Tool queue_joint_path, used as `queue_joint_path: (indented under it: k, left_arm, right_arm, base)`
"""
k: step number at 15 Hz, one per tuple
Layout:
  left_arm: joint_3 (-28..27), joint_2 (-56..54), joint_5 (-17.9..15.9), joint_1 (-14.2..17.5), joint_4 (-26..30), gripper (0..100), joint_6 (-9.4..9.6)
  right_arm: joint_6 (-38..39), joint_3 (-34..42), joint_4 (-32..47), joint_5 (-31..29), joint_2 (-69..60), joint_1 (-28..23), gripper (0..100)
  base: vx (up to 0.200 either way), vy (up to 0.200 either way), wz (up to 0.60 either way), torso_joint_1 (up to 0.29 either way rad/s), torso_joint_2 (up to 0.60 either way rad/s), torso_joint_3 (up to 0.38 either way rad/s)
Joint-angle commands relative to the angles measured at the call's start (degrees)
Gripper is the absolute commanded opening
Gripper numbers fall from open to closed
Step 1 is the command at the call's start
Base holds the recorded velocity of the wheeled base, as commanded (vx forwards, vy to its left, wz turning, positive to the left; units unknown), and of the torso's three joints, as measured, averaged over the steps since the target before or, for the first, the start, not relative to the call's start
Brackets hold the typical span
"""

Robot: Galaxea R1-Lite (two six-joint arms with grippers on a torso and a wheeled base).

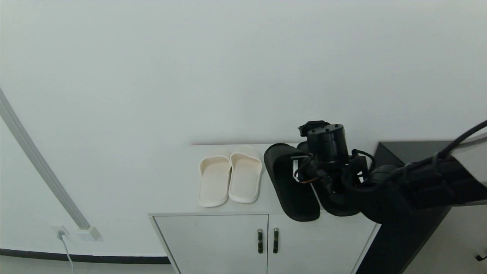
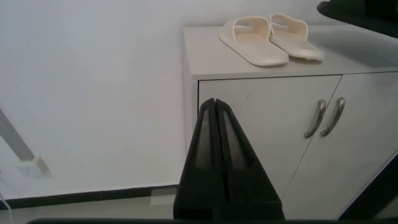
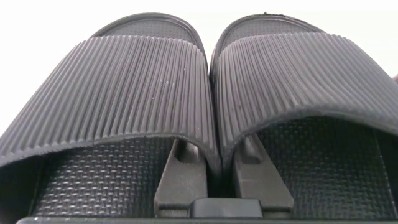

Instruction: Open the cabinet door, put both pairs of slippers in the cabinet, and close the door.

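the step in hand looks like the pick-up of the black slippers [image 3: 143, 81], though both doors [image 1: 213, 239] of the cabinet are shut. the right tool [image 3: 216, 163] sits low over that pair, one finger pushed under each strap from the heel side, closed on the two inner walls pressed together between them. the left tool [image 2: 215, 109] hangs lower, in front of the left door, closed on nothing.

next, i judge, a door has to come open before the pair can go in. that calls for the left tool to part its fingers and take one of the handles [image 1: 260, 240] at the middle seam.

the black slippers hang side by side above the cabinet top [image 1: 182, 194], heels just over its front edge. their long axis runs front to back, toes toward the wall and leaning a little to the robot's left. the white slippers [image 1: 230, 179] lie just beside them, toes to the wall too.
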Motion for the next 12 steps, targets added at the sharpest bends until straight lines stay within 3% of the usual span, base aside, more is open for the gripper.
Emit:
queue_joint_path:
  k: [1,5,9,12]
  left_arm:
    - [0.0,0.1,0.0,0.0,0.0,0,-0.01]
    - [0.0,0.1,0.0,0.0,0.0,0,-0.01]
    - [0.0,0.1,0.0,0.0,0.0,0,-0.01]
    - [0.0,0.1,0.0,0.0,0.0,0,-0.01]
  right_arm:
    - [-2.2,10.2,-2.5,4.8,-11.3,3.5,0]
    - [-7.2,24.6,-5.2,18.1,-22.8,5.7,0]
    - [-7.4,29.5,-4.6,24.5,-28.3,5.7,0]
    - [-7.5,30.0,-4.6,24.8,-27.8,5.9,0]
  base:
    - [0.000,0.000,0.00,0.000,0.00,0.000]
    - [0.000,0.000,0.00,0.000,0.00,0.000]
    - [0.000,0.000,0.00,0.000,0.00,0.000]
    - [0.000,0.000,0.00,0.000,0.00,0.000]
